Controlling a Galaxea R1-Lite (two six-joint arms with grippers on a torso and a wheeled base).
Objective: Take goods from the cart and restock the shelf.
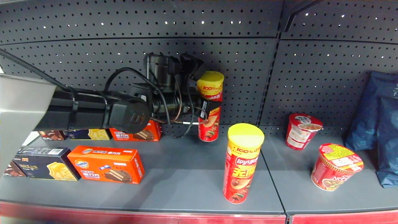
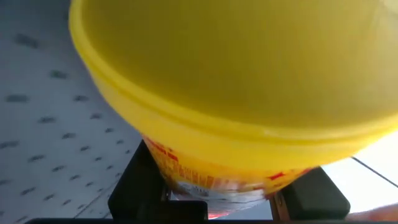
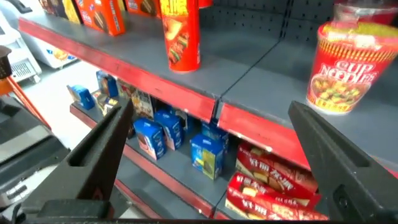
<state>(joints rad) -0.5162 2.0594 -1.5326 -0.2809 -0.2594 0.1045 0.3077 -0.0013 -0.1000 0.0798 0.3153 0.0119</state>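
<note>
The yellow-lidded chip can (image 2: 249,81) is pinched mid-body by the left gripper (image 1: 209,109), upright at the back of the shelf (image 1: 186,174) near the pegboard (image 1: 242,77), likely to line up behind the front chip can (image 1: 243,161). The right gripper (image 3: 217,162) hangs spread and empty before the shelf edge.

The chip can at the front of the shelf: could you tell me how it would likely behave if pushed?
The front chip can stands tall on a narrow base, so a push near its yellow lid would probably tip it. Once down, its round body would likely roll on the flat shelf.
</note>
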